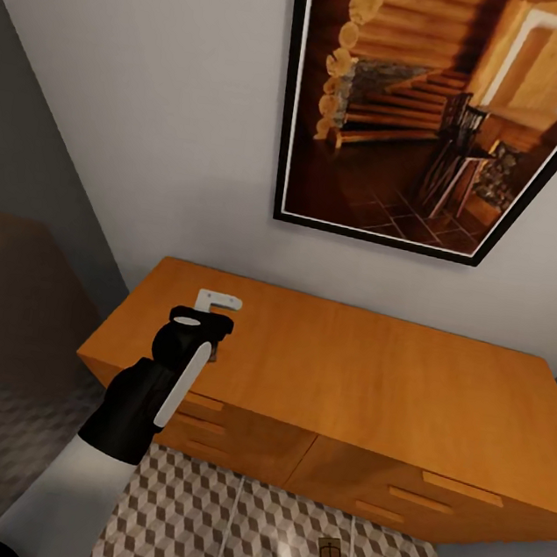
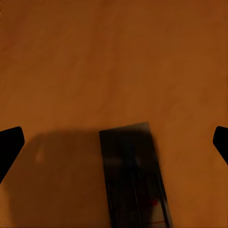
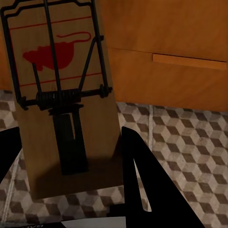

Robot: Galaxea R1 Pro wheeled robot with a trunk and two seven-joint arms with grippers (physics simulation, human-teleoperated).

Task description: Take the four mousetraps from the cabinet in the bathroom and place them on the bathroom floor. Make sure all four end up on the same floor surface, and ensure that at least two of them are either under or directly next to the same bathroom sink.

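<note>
With the left end effector (image 2: 114, 142) spread open above a trap (image 2: 135, 178) on the cabinet (image 1: 372, 371) and the right end effector (image 3: 71, 161) clamping another trap (image 3: 61, 95), a crooked descent could nudge the flat board aside.

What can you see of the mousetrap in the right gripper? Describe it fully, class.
The mousetrap is a flat rectangular board of pale brown wood, printed with a red mouse shape and red lines. A dark wire bar, coiled spring and black catch sit on top. The right gripper pinches one short end, holding it above the tiled bathroom floor before the cabinet.
</note>
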